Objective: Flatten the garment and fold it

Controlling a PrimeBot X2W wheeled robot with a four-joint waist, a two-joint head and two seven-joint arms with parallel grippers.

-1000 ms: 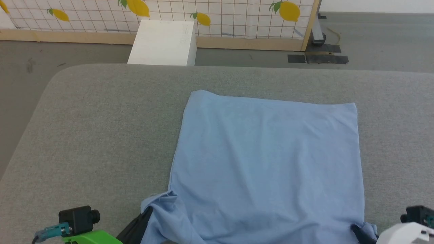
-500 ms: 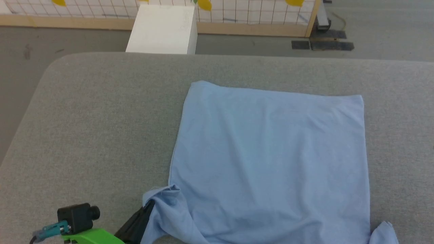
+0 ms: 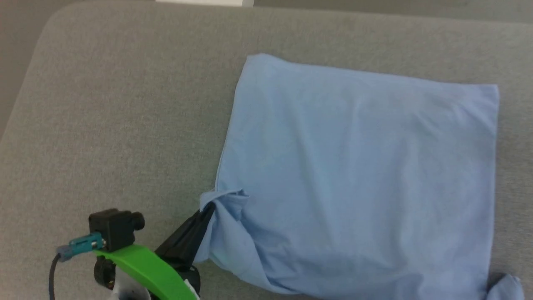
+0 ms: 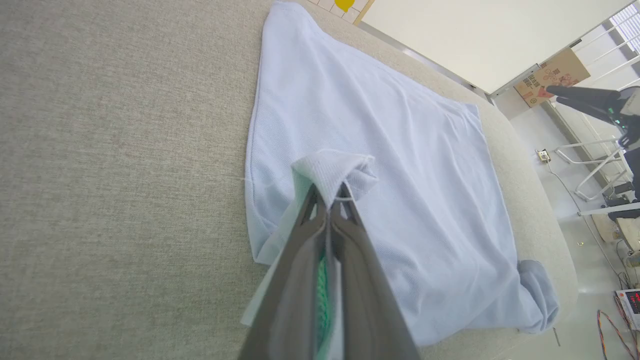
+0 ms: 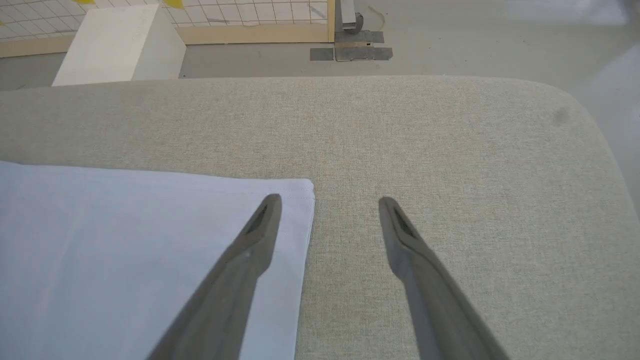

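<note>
Grey fabric table (image 3: pixel 125 104), white box (image 5: pixel 115 45)

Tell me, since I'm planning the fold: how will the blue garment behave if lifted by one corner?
Probably floppy: the garment bunches and drapes where the left gripper pinches it. Likely light: a small pinch lifts its corner. It may cling to the textured table top.

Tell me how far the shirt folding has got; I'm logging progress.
Done: the light blue soft knit shirt lies mostly flat, a rough rectangle on the grey fabric-covered surface. In hand: the left gripper is shut on a bunched near-left corner; the right gripper is open and empty over the shirt's right edge. Left: smoothing that corner and the small bunch at the near right, then folding.
</note>
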